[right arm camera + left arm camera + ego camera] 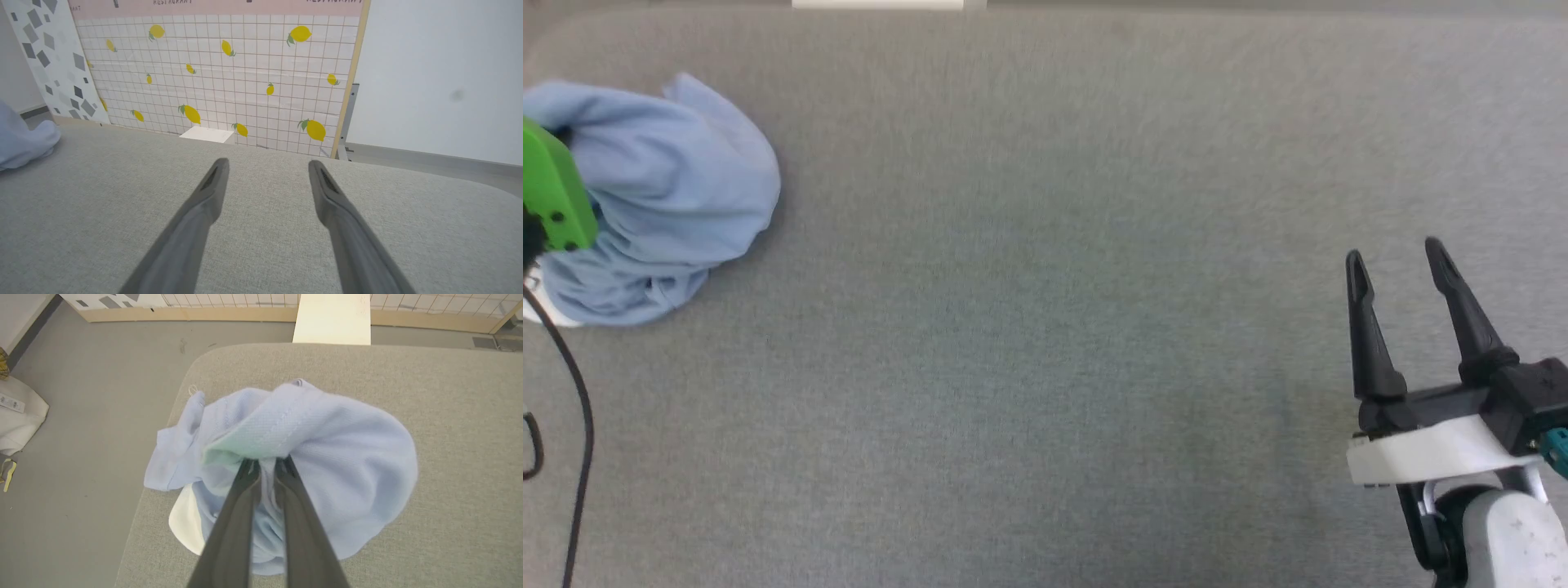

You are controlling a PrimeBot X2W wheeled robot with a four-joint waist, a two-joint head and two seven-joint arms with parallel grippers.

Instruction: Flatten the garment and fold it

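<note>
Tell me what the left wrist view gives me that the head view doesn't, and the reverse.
Left wrist view: the left hand shut on a bunched fold of the light blue shirt, a white lining peeking out underneath, and the shirt sitting near a rounded corner of the padded surface, with floor beyond.
Head view: the right hand open over bare padding, far from the shirt; a green arm cover and black cable at the left edge.
Both: the shirt crumpled in a heap, not flattened.
</note>
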